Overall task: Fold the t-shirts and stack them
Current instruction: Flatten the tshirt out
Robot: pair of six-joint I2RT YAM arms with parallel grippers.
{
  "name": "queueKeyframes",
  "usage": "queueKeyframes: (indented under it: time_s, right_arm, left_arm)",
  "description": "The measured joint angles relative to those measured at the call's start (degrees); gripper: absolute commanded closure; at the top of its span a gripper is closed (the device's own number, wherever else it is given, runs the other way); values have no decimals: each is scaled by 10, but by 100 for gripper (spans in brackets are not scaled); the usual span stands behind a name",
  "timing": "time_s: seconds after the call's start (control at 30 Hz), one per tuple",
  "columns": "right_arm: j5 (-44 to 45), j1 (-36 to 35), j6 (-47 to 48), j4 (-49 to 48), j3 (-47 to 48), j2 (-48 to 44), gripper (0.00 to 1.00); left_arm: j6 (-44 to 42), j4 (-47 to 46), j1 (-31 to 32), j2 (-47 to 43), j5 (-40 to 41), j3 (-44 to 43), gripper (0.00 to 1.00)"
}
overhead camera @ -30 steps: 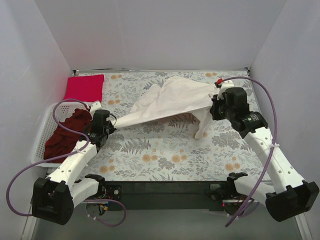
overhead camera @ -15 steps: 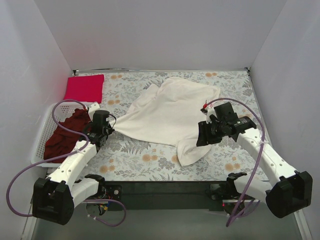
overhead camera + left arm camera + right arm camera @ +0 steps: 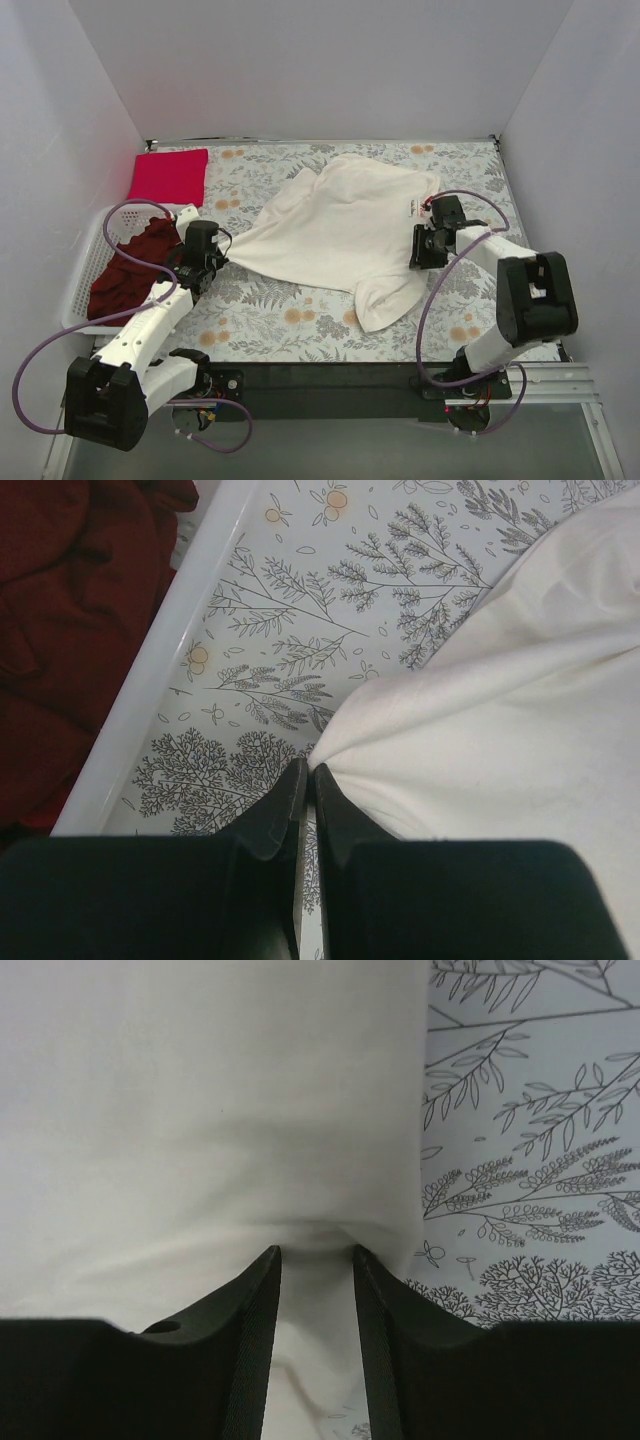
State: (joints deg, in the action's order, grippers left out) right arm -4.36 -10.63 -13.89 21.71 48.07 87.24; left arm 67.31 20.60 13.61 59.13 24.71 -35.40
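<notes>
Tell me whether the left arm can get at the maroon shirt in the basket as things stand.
Likely yes for reach: the maroon shirt lies uncovered in the basket beside the left arm. But its jaws are shut on a corner of the cream shirt and must let go first.

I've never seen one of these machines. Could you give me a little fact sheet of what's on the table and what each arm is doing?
Cream-white shirt: spread on the floral table cloth
Crimson-pink shirt: folded flat, far left corner
Dark maroon shirt: crumpled in the white basket
Left end effector: shut, pinching the cream-white shirt's left corner
Right end effector: open, fingers at that shirt's right edge, cloth puckered between them
</notes>
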Motion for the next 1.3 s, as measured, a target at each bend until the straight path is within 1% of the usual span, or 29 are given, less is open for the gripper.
queueKeyframes:
  time_s: [0.07, 0.13, 0.2, 0.3, 0.37, 0.47, 0.53, 0.7, 0.8, 0.93, 1.3]
  right_arm:
    - [9, 9, 0, 3, 38, 51, 59]
    - [28, 17, 5, -20, 83, 93, 59]
    - [45, 24, 9, -29, 146, 148, 59]
    - [66, 30, 23, -43, 238, 214, 56]
    - [76, 31, 33, -48, 286, 237, 53]
    - [85, 33, 40, -47, 308, 226, 50]
    - [87, 33, 40, -49, 286, 195, 50]
    - [59, 38, 13, -31, 146, 43, 50]
    - [30, 45, -8, -21, 77, -10, 52]
    - [2, 53, -24, -19, 11, -22, 54]
    - [-51, 64, -33, -44, -27, -20, 58]
  left_arm:
    - [0, 0, 0, 0, 0, 0, 100]
    - [0, 0, 0, 0, 0, 0, 100]
    - [0, 0, 0, 0, 0, 0, 100]
    - [0, 0, 0, 0, 0, 0, 100]
    - [0, 0, 0, 0, -1, 0, 100]
    - [0, 0, 0, 0, -1, 0, 100]
    - [0, 0, 0, 0, -1, 0, 100]
    - [0, -1, 0, 0, -4, 0, 100]
    - [0, -1, 0, 0, -4, 0, 100]
    - [0, -1, 0, 0, -5, 0, 100]
    - [0, -1, 0, -2, -6, 0, 100]
